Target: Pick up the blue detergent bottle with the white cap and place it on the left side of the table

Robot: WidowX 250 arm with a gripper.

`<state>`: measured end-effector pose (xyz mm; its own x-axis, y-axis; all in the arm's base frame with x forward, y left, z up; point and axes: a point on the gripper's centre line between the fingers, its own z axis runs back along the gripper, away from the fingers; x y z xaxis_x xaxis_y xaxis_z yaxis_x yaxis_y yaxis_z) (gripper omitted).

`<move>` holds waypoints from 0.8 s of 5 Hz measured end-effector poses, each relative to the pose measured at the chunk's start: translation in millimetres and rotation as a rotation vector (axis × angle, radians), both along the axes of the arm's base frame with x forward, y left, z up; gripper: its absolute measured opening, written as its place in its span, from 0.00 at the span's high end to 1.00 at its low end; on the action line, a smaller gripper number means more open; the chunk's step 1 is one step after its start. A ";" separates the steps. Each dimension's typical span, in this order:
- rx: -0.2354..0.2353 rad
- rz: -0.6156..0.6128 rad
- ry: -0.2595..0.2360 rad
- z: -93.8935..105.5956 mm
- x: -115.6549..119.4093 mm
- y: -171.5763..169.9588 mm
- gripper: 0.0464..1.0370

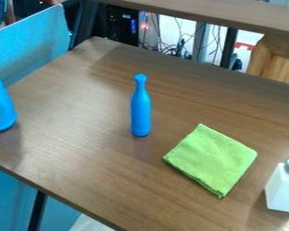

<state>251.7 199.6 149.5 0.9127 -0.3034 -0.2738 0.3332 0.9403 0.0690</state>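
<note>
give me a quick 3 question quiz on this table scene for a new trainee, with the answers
1. Multiple choice: which thing lies between the slim blue bottle and the white container with the silver top?
A) a metal spoon
B) a green cloth
C) a red cup

2. True or false: the slim blue bottle lies on its side on the table.

3. Fill in the blank: the wide blue container is cut off by the ____ edge of the picture.

Key: 1. B; 2. false, it stands upright; 3. left
</note>
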 end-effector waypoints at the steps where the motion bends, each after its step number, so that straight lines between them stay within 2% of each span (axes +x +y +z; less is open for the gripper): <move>1: -0.015 -0.076 -0.058 16.2 4.4 -27.1 0.03; 2: -0.056 -0.159 -0.072 27.3 5.7 -62.9 0.03; 3: -0.101 -0.282 -0.063 30.9 1.6 -108.5 0.03; 4: -0.114 -0.364 -0.037 25.8 1.1 -139.7 0.03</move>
<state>252.8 59.9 175.3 0.7483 -0.6361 -0.1881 0.6461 0.7632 -0.0110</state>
